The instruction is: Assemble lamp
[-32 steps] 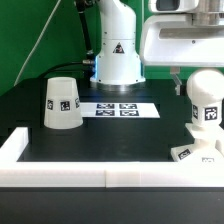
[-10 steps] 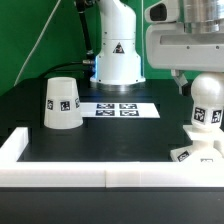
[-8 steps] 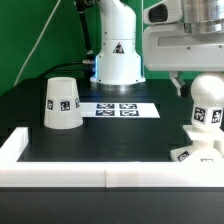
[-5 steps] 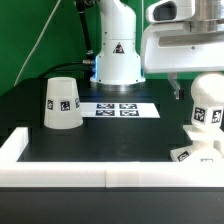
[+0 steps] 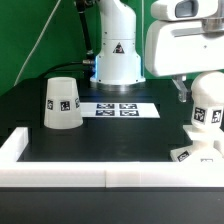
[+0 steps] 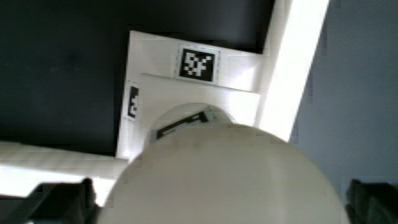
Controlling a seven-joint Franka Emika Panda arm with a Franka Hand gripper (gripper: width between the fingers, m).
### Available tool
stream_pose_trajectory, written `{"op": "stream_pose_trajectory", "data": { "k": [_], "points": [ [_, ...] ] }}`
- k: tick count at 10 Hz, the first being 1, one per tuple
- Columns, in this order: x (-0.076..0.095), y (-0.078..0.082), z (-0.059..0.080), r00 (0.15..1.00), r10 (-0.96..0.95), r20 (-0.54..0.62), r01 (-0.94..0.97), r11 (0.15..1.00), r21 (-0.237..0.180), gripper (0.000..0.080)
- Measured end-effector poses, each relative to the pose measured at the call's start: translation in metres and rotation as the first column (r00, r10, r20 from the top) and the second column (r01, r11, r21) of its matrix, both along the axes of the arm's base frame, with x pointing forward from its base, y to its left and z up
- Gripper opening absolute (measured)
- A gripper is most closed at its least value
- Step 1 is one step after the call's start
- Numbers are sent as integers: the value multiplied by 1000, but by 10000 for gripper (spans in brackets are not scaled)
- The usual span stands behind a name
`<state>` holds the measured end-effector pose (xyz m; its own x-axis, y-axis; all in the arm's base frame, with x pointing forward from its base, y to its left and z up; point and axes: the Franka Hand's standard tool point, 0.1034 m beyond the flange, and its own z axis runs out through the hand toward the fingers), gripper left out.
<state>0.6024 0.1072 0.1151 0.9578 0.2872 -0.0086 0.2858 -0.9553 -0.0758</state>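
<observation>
The white round-headed bulb [image 5: 207,103] stands upright on the flat square base [image 5: 194,152] at the exterior view's right. My gripper [image 5: 204,92] hangs over the bulb's head, open, with one dark finger [image 5: 183,90] showing beside it. In the wrist view the bulb's head [image 6: 222,165] fills the space between my fingertips [image 6: 61,201], with the gripper [image 6: 217,205] straddling it, and the base [image 6: 164,52] with its tag lies below. The cone-shaped shade [image 5: 60,103] stands alone at the exterior view's left, wide end down.
The marker board [image 5: 118,108] lies flat in the middle of the black table. The white robot pedestal [image 5: 117,55] stands behind it. A raised white rim [image 5: 90,176] runs along the front edge and the left side.
My gripper has shifted slightly toward the exterior view's right around the bulb's head. The bulb has turned on its base; the base and shade have not moved.
</observation>
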Motion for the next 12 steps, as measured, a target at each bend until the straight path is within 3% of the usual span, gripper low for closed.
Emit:
{"op": "stream_pose_trajectory", "data": {
  "k": [2,3,5,8,11,12],
  "points": [
    [1,-1,0,985,173,14,-173,985,1,699],
    [6,-1,2,943,330,45,-329,944,-25,699],
    [7,-1,3,854,518,55,-516,856,-39,699],
    [5,4,0,749,661,48,-659,751,-45,699],
    [5,-1,-2,608,793,43,-791,609,-55,699],
    [5,-1,-2,608,793,43,-791,609,-55,699]
  ]
}}
